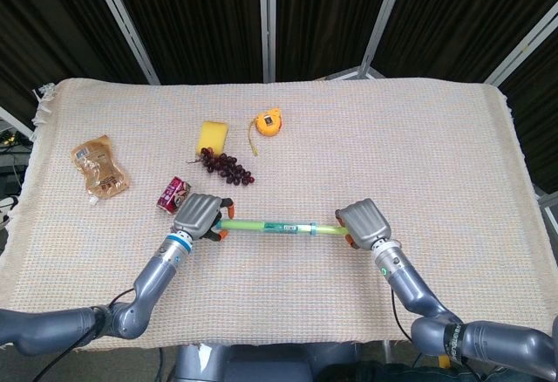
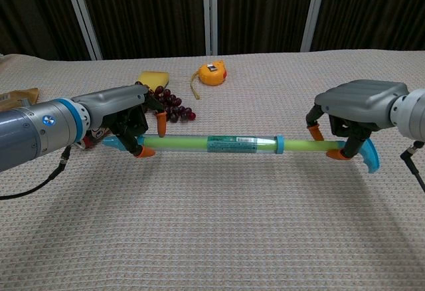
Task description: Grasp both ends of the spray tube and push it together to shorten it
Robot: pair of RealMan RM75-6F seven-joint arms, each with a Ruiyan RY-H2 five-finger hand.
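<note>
The spray tube (image 1: 279, 226) (image 2: 232, 144) is a long green rod with a blue collar and blue end caps, held level just above the cloth-covered table (image 1: 436, 155). My left hand (image 1: 199, 216) (image 2: 126, 121) grips its left end, fingers curled around the rod. My right hand (image 1: 364, 221) (image 2: 355, 115) grips the right end, with the blue cap sticking out past the fingers in the chest view. The tube runs straight between both hands.
Behind the tube lie a bunch of dark grapes (image 1: 225, 167), a yellow sponge (image 1: 212, 135), an orange tape measure (image 1: 268, 124), a small red can (image 1: 173, 194) by my left hand, and a brown snack pouch (image 1: 99, 167) at far left.
</note>
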